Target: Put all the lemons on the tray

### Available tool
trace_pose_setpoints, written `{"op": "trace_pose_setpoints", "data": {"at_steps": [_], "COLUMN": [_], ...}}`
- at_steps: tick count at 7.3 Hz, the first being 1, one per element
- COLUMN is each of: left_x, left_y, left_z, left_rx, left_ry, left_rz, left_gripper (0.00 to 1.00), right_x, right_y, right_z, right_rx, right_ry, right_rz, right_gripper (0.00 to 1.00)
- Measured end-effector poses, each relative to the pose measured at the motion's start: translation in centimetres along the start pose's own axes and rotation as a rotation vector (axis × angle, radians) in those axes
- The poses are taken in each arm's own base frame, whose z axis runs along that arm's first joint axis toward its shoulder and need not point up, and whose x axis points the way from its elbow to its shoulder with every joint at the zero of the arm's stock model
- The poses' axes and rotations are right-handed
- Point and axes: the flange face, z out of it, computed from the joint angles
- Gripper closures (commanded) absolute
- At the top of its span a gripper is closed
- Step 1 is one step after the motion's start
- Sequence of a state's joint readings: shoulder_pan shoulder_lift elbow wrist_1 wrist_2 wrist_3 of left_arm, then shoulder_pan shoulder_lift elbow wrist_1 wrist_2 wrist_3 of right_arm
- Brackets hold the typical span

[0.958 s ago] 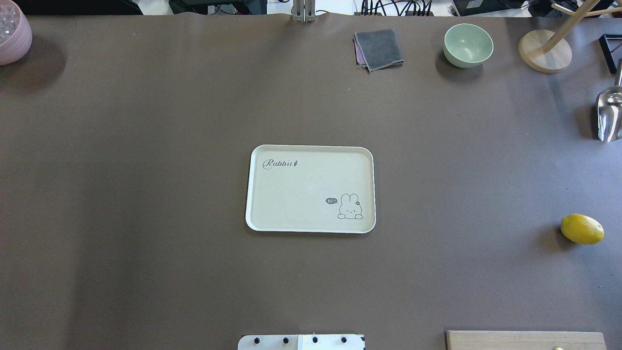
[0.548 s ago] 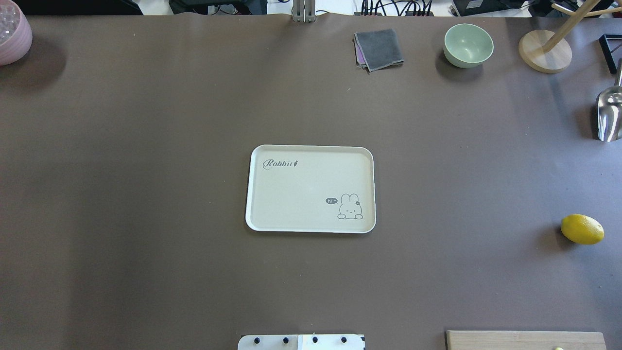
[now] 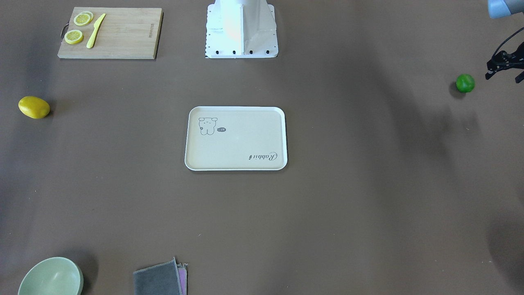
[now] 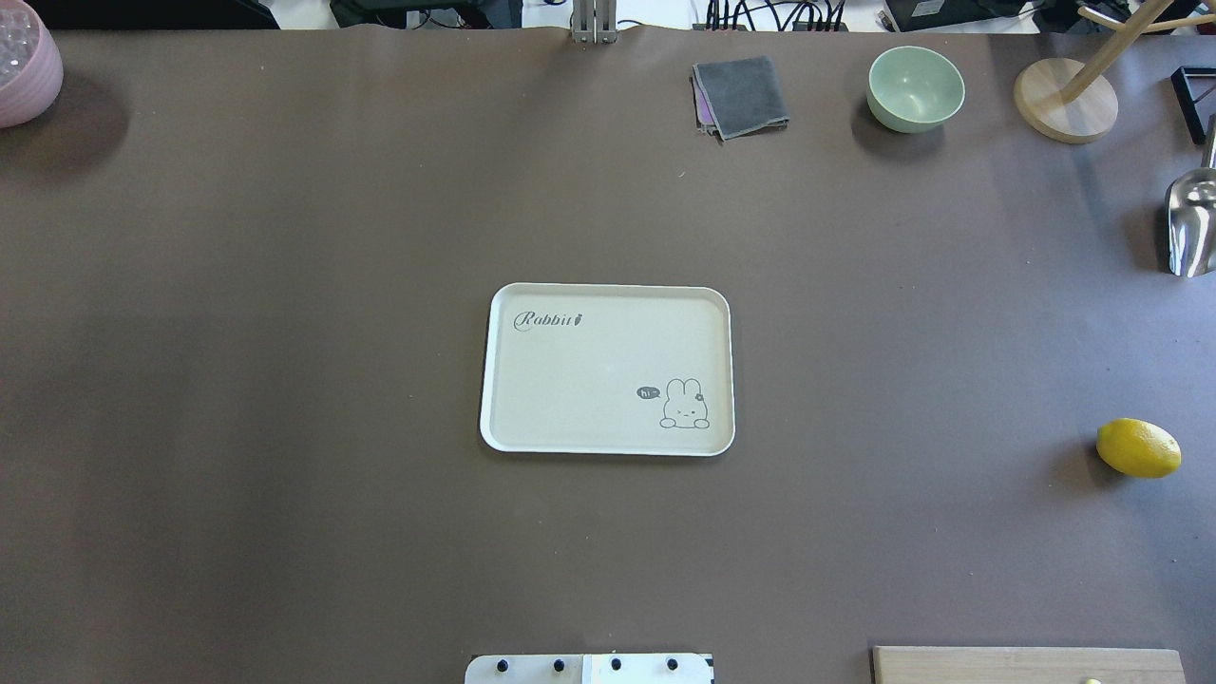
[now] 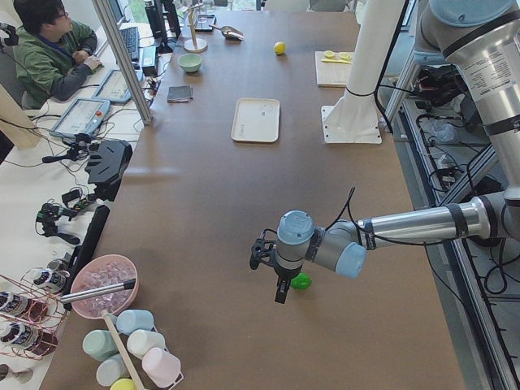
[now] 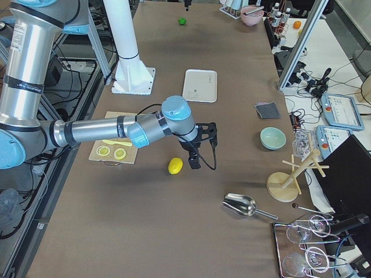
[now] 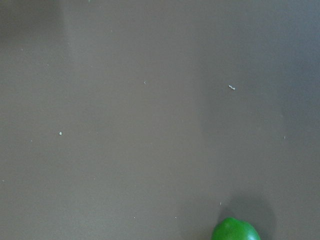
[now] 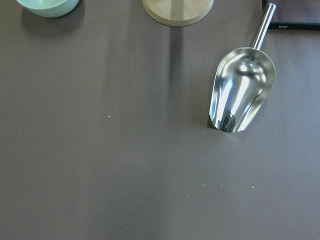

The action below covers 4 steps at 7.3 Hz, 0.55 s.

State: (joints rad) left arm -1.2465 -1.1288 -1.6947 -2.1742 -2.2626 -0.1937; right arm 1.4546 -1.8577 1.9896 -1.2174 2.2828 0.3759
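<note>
The cream tray with the rabbit drawing lies at the table's middle with nothing on it; it also shows in the front view. The yellow lemon lies far right of it on the table. In the right side view my right gripper hangs close beside this lemon; it is open. The green lemon lies at the far left end. My left gripper hovers just beside it, fingertips apart and holding nothing. The left wrist view shows the green lemon at its bottom edge.
A wooden cutting board with lemon slices and a yellow knife lies near the robot's base. A green bowl, a grey cloth, a wooden stand, a metal scoop and a pink bowl line the far edge.
</note>
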Motion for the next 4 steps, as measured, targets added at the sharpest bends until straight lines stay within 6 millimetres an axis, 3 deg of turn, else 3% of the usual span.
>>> {"op": "trace_pose_setpoints", "data": {"at_steps": [4], "left_x": [0.5], "left_y": [0.9], "left_z": [3.9], "left_rx": [-0.063], "left_ry": [0.038], "left_rz": [0.049], "left_gripper": [0.01], "right_x": [0.0], "right_y": [0.3], "right_z": [-0.1], "right_rx": [0.017], "right_ry": [-0.007], "right_rz": [-0.015], "right_gripper": [0.0]}}
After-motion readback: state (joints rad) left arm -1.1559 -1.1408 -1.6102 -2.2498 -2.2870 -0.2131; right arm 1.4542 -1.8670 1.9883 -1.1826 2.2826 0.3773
